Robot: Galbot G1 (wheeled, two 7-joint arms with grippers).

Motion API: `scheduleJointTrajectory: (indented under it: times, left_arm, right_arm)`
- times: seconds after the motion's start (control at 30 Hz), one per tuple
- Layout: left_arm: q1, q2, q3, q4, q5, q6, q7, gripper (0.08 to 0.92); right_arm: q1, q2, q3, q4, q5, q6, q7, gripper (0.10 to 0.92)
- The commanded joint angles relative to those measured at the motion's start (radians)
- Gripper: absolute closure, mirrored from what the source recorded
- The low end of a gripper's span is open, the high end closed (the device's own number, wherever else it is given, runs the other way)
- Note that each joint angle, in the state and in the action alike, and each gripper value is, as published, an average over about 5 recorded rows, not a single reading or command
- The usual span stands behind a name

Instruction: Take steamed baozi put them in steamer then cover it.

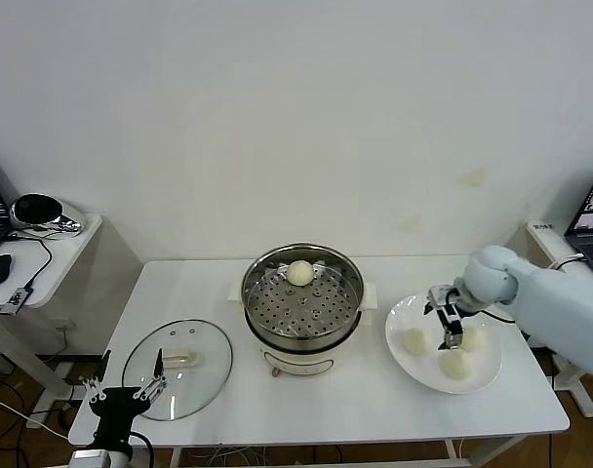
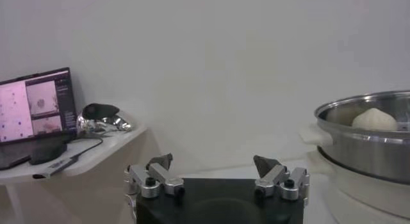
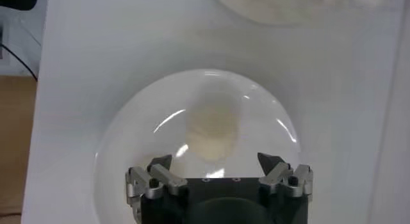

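Four buns: one steamed baozi (image 1: 299,272) already lies on the perforated tray at the far side of the steamer (image 1: 302,340); three more (image 1: 456,365) sit on the white plate (image 1: 482,382), just right of the steamer.
Step in hand: fetching the second bun, by my reading; three loads and the covering remain.
Right gripper (image 1: 453,331): over the plate, pointing down between the buns, jaws apart and holding nothing; its wrist view shows one bun (image 3: 213,130) centred ahead of the spread fingers.
Left gripper (image 1: 123,393): parked at the near table edge, left of the steamer and just beside the cover, jaws apart and empty.
Cover (image 1: 177,370): flat on the table left of the steamer, handle up.
Next move calls for: lowering the right gripper so its fingers straddle that bun, closing gently on soft dough, then lifting clear of the neighbouring buns before carrying it across the steamer's rim.
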Motion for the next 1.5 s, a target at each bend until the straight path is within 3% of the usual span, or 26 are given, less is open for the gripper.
scheduleJointTrajectory:
  times: [0.03, 0.3, 0.93, 1.27, 1.5]
  left_arm:
    - [0.000, -0.001, 0.000, 0.002, 0.000, -0.002, 0.000, 0.177]
    - [0.000, -0.005, 0.000, 0.006, 0.000, -0.005, -0.001, 0.177]
    - [-0.004, -0.010, 0.000, 0.005, -0.001, -0.005, -0.004, 0.177]
    - [-0.018, -0.001, 0.012, 0.004, 0.000, 0.000, -0.002, 0.177]
    - [-0.035, 0.011, 0.028, 0.014, -0.002, 0.002, 0.000, 0.177]
  right_arm:
    - [-0.071, 0.096, 0.044, -0.105, -0.048, 0.004, 0.014, 0.203]
    - [-0.078, 0.139, 0.055, -0.147, -0.078, 0.004, 0.015, 0.227]
    - [-0.056, 0.112, 0.058, -0.131, -0.083, 0.007, -0.028, 0.460]
    - [0.298, -0.058, -0.087, 0.063, 0.138, -0.036, -0.058, 0.490]
    - [0.759, -0.004, -0.365, 0.176, 0.392, -0.105, -0.055, 0.474]
